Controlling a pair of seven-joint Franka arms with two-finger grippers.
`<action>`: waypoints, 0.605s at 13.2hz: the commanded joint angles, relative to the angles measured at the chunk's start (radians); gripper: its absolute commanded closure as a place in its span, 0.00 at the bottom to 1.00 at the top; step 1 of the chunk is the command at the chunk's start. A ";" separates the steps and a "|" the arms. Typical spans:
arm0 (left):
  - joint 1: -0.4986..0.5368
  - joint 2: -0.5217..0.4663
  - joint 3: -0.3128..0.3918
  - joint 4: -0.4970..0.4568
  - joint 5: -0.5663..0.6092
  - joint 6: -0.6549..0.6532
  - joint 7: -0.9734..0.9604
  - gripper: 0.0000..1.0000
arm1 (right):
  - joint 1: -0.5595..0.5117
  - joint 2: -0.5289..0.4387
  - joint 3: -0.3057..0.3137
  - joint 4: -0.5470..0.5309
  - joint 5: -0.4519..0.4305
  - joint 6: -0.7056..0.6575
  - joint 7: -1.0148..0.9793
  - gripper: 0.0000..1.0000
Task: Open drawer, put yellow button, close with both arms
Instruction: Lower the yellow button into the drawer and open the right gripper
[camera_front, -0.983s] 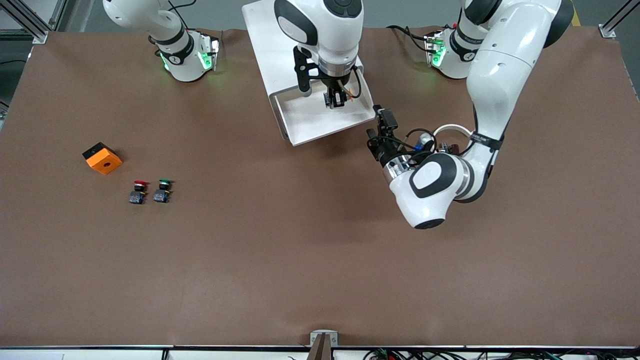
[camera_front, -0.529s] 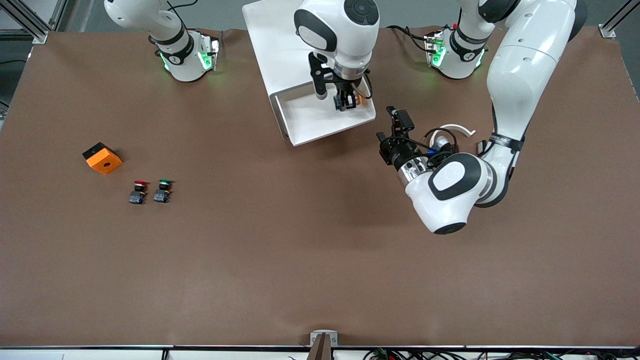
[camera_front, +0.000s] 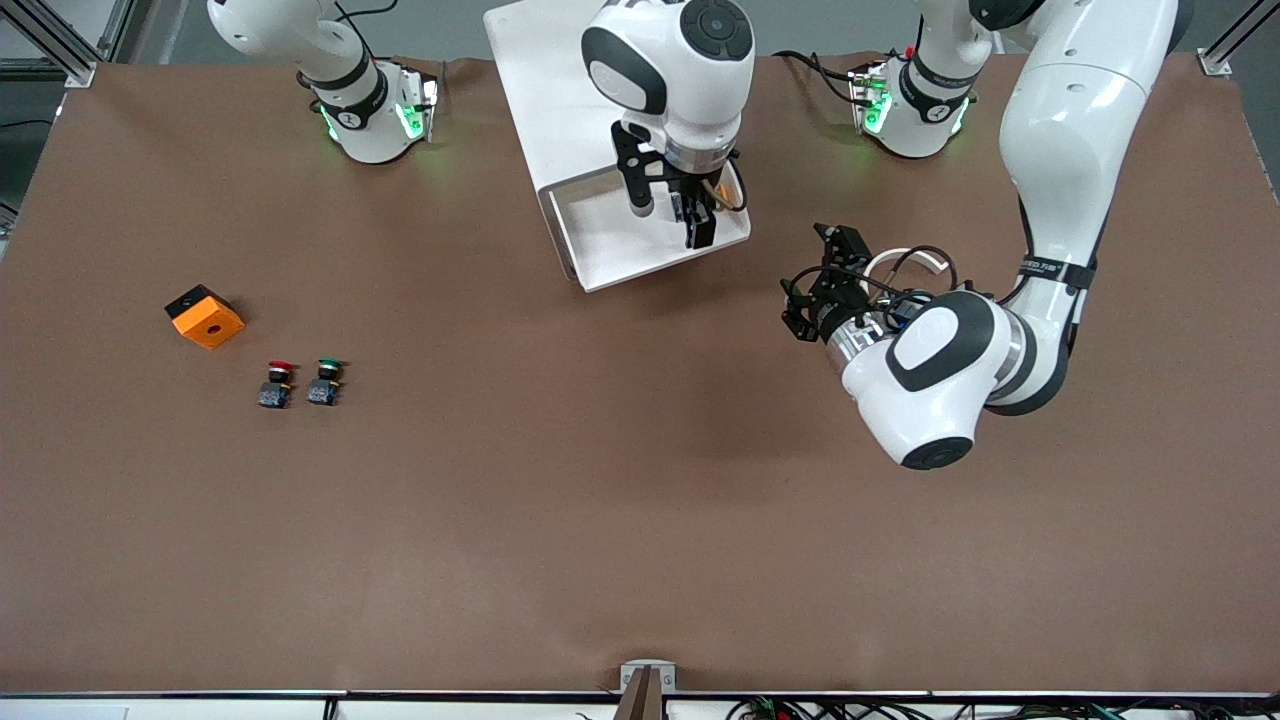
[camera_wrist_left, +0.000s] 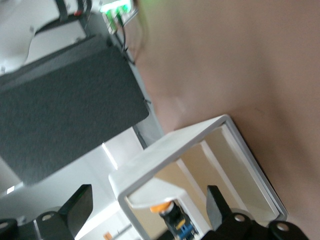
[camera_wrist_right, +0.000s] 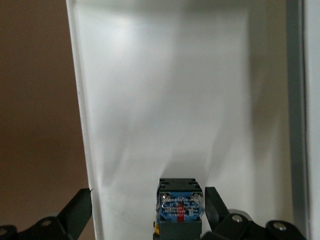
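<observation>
Now the right gripper (camera_front: 697, 222), its fingers spread and holding nothing, hangs over the open drawer (camera_front: 620, 250), where the yellow button (camera_wrist_right: 179, 205) lies between them. Lift straight up, clear of it. The left gripper (camera_front: 822, 282), open and empty, waits over the table beside the drawer, ready to help push it shut.

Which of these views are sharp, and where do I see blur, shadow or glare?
Front view: sharp, evenly lit, with soft shadows beneath both arms. Left wrist view: soft and blurred, though the yellow button shows in the drawer. Right wrist view: the button is fairly sharp and casts a faint shadow; the drawer's floor glares pale.
</observation>
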 joint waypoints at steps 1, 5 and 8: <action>0.010 -0.034 -0.025 -0.006 0.091 0.039 0.146 0.00 | -0.063 0.007 0.011 0.112 0.003 -0.127 -0.135 0.00; 0.013 -0.056 -0.061 -0.016 0.235 0.168 0.333 0.00 | -0.192 -0.045 0.019 0.172 0.029 -0.265 -0.440 0.00; 0.025 -0.071 -0.061 -0.016 0.303 0.232 0.469 0.00 | -0.303 -0.088 0.019 0.172 0.031 -0.337 -0.709 0.00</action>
